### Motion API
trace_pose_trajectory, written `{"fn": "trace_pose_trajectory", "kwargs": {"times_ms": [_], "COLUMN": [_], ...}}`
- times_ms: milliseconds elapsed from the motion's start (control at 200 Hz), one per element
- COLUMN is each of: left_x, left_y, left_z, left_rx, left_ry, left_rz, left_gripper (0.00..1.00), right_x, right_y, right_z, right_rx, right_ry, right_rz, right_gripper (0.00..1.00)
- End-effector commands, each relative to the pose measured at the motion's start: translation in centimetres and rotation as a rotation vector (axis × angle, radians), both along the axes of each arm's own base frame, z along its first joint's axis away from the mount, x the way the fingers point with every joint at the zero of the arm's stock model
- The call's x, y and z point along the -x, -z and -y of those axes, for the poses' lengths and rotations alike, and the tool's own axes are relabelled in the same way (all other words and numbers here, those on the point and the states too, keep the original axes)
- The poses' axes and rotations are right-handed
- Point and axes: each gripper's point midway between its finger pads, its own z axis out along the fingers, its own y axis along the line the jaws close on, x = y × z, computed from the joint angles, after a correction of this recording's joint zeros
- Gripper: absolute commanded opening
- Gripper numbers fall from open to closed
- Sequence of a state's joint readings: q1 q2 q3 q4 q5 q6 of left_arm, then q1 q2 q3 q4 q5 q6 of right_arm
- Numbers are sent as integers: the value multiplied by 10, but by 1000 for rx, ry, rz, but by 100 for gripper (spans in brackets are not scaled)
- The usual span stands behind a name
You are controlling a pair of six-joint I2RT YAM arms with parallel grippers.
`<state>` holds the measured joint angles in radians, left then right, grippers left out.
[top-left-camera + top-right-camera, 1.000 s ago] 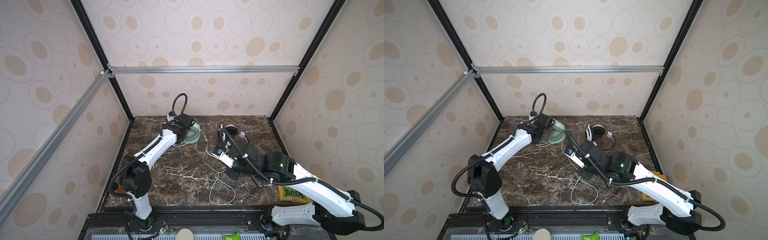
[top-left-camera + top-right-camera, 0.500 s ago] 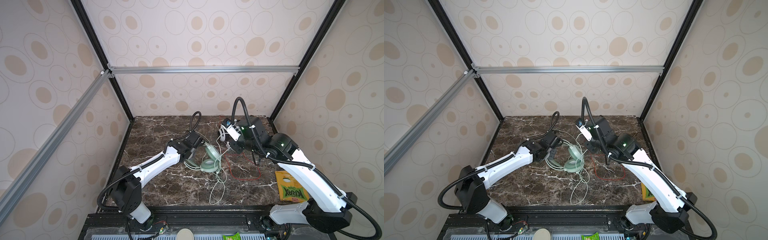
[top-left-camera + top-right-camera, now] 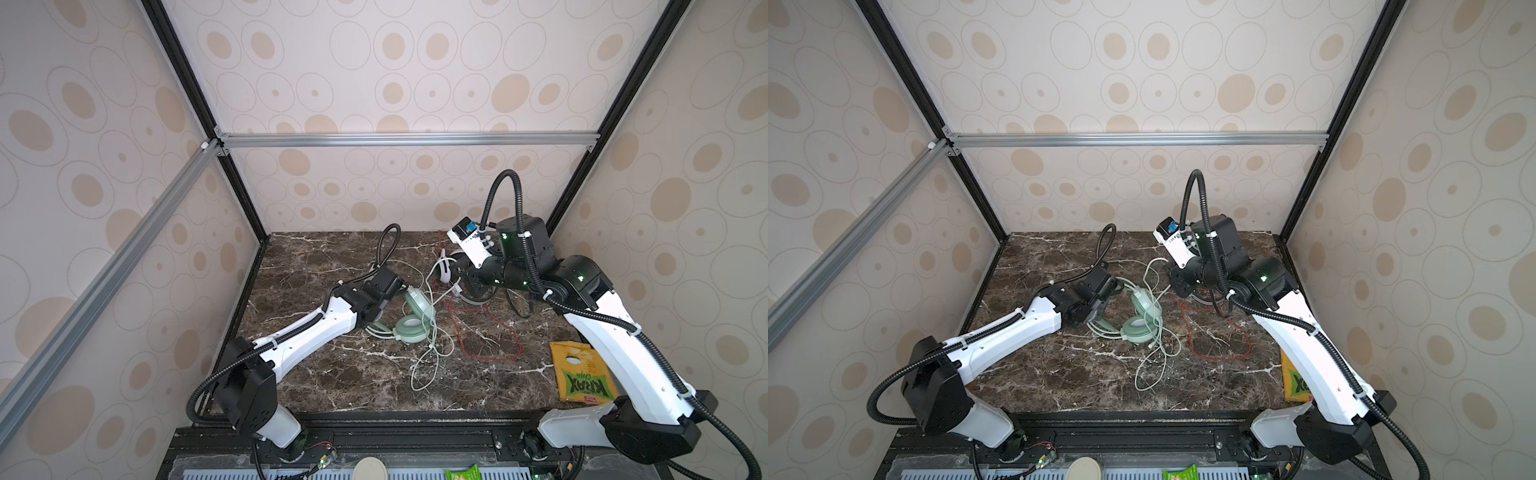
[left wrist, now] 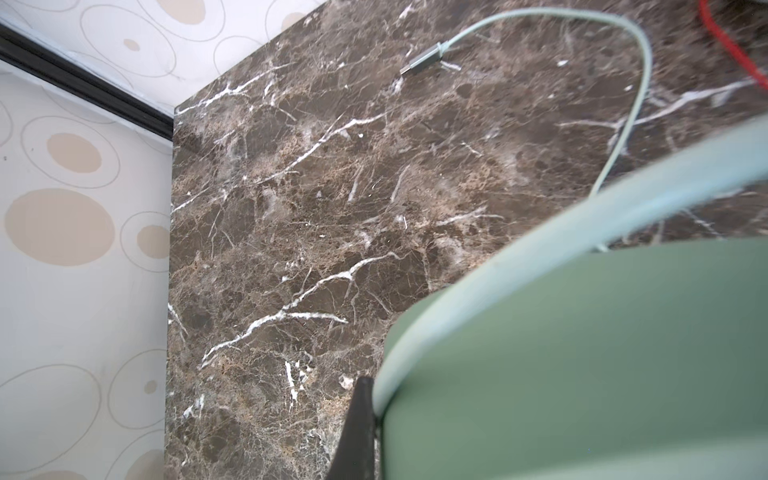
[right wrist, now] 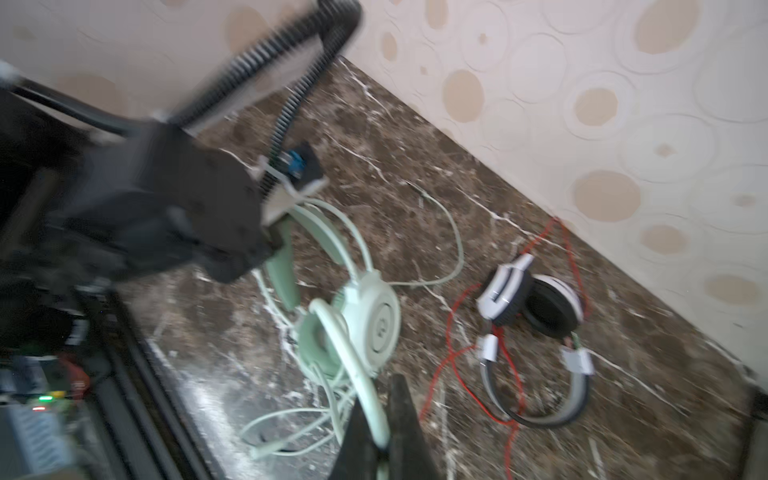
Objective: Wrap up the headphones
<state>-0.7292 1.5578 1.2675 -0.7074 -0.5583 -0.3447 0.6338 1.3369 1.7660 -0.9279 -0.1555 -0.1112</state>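
The mint-green headphones (image 3: 411, 328) lie mid-table, also seen in a top view (image 3: 1136, 330). My left gripper (image 4: 376, 415) is shut on their headband (image 4: 582, 332); only one black finger (image 4: 357, 428) shows. Their pale green cable (image 3: 432, 357) trails in loops toward the front, its plug (image 4: 424, 62) on the marble. My right gripper (image 5: 380, 399) is shut on a strand of that cable, above and to the right of the earcups (image 5: 374, 320). The white-and-black headphones (image 5: 540, 307) lie near the back wall with their red cable (image 3: 490, 328) spread loosely. My right arm partly covers them in both top views.
A yellow chips bag (image 3: 579, 378) lies at the right front of the marble table (image 3: 316, 257). Walls close in the back and both sides. The left arm's black hose (image 3: 388, 249) arches over the table's back left.
Over the last second the left arm carried the mint-green headphones from the back left to mid-table. The right arm lifted from the centre toward the back right, and the red cable came into view.
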Motion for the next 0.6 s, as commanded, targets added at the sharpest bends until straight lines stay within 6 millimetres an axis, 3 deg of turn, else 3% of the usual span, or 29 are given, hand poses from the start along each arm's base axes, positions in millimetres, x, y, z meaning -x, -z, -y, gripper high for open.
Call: {"fn": "trace_pose_trajectory", "kwargs": {"times_ms": [0, 165, 275, 450, 595], "left_x": [-20, -34, -42, -43, -37], "left_y": [-29, -36, -43, -60, -69], "left_z": [10, 11, 12, -1, -1], "left_rx": [70, 38, 22, 7, 26], "left_ry": [-65, -108, -107, -107, -31], "left_rz": [110, 141, 153, 182, 161], "left_gripper": [0, 0, 0, 0, 0], "right_x": [38, 70, 86, 94, 87], "right_y": [-31, -23, -13, 7, 24], "right_z": [-31, -28, -11, 23, 52], "right_rx": [-230, -262, -230, -97, 31], "right_ry": [-173, -230, -202, -99, 19], "right_rz": [-120, -245, -272, -256, -218], "right_gripper": [0, 0, 0, 0, 0]}}
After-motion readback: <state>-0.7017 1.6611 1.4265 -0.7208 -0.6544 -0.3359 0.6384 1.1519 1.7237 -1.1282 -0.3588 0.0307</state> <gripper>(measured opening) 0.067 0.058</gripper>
